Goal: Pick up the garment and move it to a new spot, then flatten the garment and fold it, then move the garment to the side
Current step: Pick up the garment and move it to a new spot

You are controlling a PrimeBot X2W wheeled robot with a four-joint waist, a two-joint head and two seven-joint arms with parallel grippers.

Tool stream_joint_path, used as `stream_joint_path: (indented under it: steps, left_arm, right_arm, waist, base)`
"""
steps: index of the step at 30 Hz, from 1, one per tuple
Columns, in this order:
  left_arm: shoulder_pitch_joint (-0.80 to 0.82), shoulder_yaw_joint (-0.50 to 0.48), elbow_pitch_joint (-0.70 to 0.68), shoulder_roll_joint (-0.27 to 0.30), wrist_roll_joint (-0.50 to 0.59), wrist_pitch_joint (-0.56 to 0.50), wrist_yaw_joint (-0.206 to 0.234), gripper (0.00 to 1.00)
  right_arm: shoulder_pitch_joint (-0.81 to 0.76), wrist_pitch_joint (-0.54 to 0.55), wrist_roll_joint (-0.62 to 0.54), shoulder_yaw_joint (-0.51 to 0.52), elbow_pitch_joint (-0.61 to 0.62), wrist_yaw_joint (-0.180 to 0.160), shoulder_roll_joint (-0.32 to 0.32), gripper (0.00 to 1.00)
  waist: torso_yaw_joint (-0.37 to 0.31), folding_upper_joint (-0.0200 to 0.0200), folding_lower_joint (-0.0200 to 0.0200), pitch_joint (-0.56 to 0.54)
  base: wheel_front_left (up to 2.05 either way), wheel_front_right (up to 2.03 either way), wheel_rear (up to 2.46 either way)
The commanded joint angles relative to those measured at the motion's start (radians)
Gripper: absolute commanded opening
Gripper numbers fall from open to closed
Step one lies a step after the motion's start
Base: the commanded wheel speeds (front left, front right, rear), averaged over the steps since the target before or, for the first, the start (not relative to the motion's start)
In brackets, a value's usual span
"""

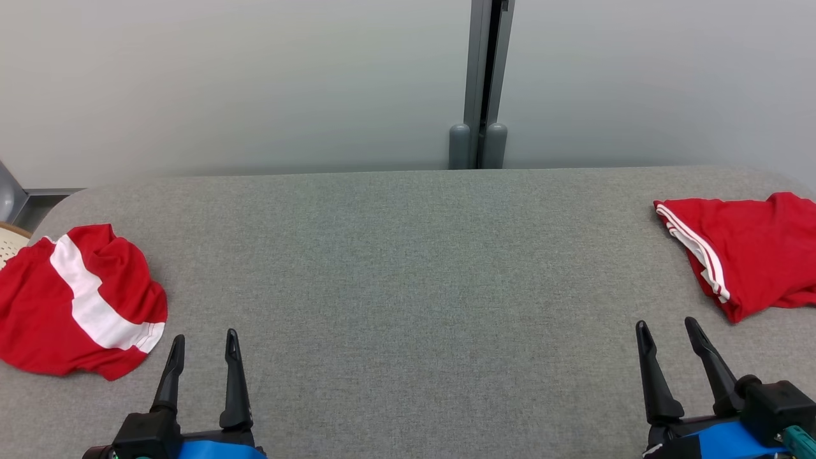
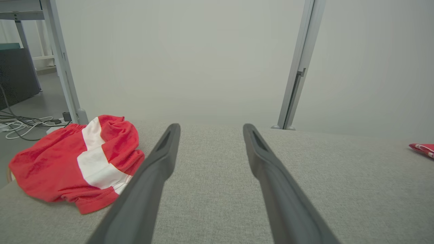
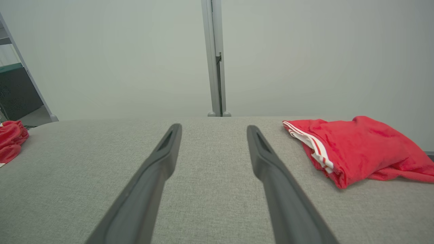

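A crumpled red garment with a broad white band lies at the left edge of the grey padded table; it also appears in the left wrist view, left of the fingers. Another red garment with thin white stripes lies folded at the table's right end. My left gripper stands open just right of the crumpled garment, apart from it, holding nothing. My right gripper is open too, in front and slightly left of the folded garment, with nothing between its fingers.
A pale wall with a grey upright post runs behind the table. Off the table's left edge are a perforated basket, a table leg and cables on the floor. Bare grey cloth spans the table's middle.
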State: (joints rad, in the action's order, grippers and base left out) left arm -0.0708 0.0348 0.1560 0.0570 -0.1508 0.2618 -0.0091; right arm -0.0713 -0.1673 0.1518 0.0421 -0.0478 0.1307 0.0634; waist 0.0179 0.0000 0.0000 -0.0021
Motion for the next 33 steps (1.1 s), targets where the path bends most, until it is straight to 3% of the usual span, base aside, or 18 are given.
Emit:
stream_joint_path:
  steps: [1,17,23,33]
  left_arm:
    - [-0.008,-0.006,-0.002,0.000,0.004,0.004,0.001,1.00]
    - [0.010,-0.018,-0.006,0.008,0.008,0.004,0.003,1.00]
    - [0.014,-0.026,-0.009,0.011,0.007,0.004,0.006,1.00]
    - [0.017,-0.036,-0.020,0.014,0.003,0.004,0.009,1.00]
  right_arm:
    - [-0.018,0.004,-0.005,0.003,0.000,0.000,-0.005,1.00]
    - [-0.003,0.000,0.001,-0.014,-0.013,0.000,-0.007,1.00]
    - [0.007,-0.002,0.008,-0.022,-0.020,0.000,-0.007,1.00]
    - [0.016,-0.010,0.012,-0.028,-0.035,0.000,0.002,1.00]
  waist:
    - [0.000,0.0000,0.0000,0.000]
    - [0.039,0.0000,0.0000,0.018]
    - [0.088,0.0000,0.0000,0.026]
    - [0.230,0.0000,0.0000,0.050]
  base:
    - [0.00,0.00,0.00]
    - [0.00,0.00,0.00]
    - [0.00,0.00,0.00]
    - [0.00,0.00,0.00]
